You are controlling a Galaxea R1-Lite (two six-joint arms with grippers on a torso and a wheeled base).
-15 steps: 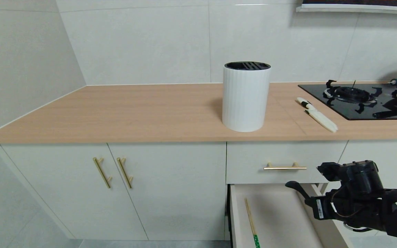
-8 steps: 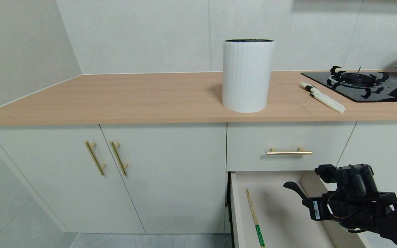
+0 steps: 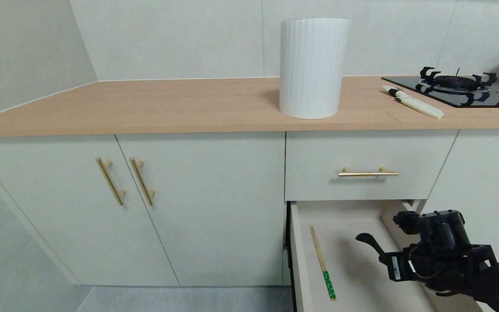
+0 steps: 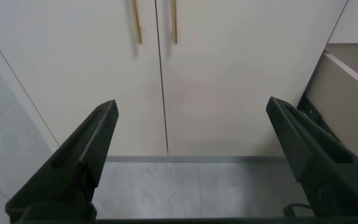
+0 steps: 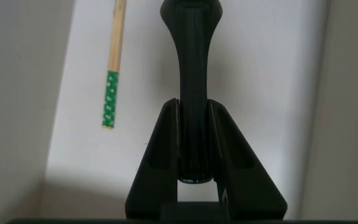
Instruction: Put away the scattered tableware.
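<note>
The right gripper [image 3: 391, 260] is clamped on a black utensil [image 3: 367, 241] by its handle, the rounded end pointing ahead over the open drawer [image 3: 296, 255]. To the gripper's left, on the drawer floor, lie the chopsticks [image 3: 322, 262] – green-patterned ends nearest, well apart from the utensil. The left gripper [image 4: 191, 112] is spread wide and holds nothing, facing the cabinet doors [image 4: 229, 74]. Above and beyond the right gripper, on the counter [image 3: 167, 104], stand a white ribbed holder [image 3: 312, 67], a pale knife [image 3: 414, 102] to its right, then the stove [image 3: 457, 84].
</note>
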